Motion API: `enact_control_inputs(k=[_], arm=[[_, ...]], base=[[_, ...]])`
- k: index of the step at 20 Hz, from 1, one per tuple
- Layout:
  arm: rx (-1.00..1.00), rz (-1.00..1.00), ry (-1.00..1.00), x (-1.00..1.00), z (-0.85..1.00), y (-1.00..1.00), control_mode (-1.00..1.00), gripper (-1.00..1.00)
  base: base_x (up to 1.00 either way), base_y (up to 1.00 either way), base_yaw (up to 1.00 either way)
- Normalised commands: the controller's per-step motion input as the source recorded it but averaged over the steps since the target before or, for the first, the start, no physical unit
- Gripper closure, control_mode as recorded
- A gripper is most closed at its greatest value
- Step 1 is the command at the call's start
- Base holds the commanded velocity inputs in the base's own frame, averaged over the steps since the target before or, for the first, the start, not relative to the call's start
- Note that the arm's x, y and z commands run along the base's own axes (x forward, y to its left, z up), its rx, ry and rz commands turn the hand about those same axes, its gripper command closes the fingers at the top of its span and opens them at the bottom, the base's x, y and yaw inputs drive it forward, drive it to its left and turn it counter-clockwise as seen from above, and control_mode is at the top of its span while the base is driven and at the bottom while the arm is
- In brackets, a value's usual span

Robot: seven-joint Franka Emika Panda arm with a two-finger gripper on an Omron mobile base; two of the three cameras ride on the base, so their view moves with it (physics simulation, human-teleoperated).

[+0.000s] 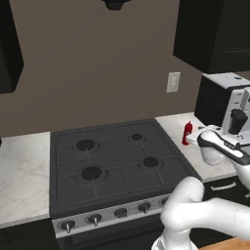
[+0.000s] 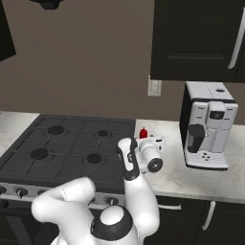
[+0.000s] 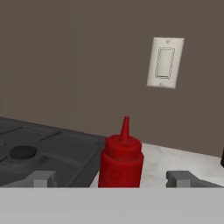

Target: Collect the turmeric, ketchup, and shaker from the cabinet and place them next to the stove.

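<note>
In the left base view I see the slim all-red squeeze ketchup bottle (image 1: pixel 187 133) standing upright on the pale marble table (image 1: pixel 24 166), just beside the right edge of the black four-burner gas stove (image 1: pixel 114 161). My white arm reaches toward it from the right, and the hand (image 1: pixel 194 137) sits just right of the bottle. A large black wall cabinet (image 1: pixel 215 34) hangs above, to the right of the stove, over a black-and-white coffee machine (image 1: pixel 227 105).

In the right base view the ketchup bottle (image 2: pixel 143 132) is partly hidden behind my wrist, on the table (image 2: pixel 191 177) just past the stove (image 2: pixel 67 148), with the coffee machine (image 2: pixel 206 125) well apart to the right.

In the hand view the bottle (image 3: pixel 121 156) stands between my two grey fingertips (image 3: pixel 43 178), which are spread wide on either side and not touching it. The hand holds nothing. A white wall switch plate (image 3: pixel 165 62) sits on the brown wall above.
</note>
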Motion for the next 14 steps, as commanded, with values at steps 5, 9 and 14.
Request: enact_control_inputs(k=[5,9,14], arm=[[-0.04,-0.06,0.0,-0.52,0.54,0.0,-1.0,-1.0],[-0.02,-0.13,0.0,-0.5,0.74,0.0,-1.0,-1.0],[-0.04,-0.14,0.02,-0.54,0.8,0.0,-1.0,-1.0]], base=[[0.0,0.0,0.0],[0.0,0.0,0.0],[0.0,0.0,0.0]])
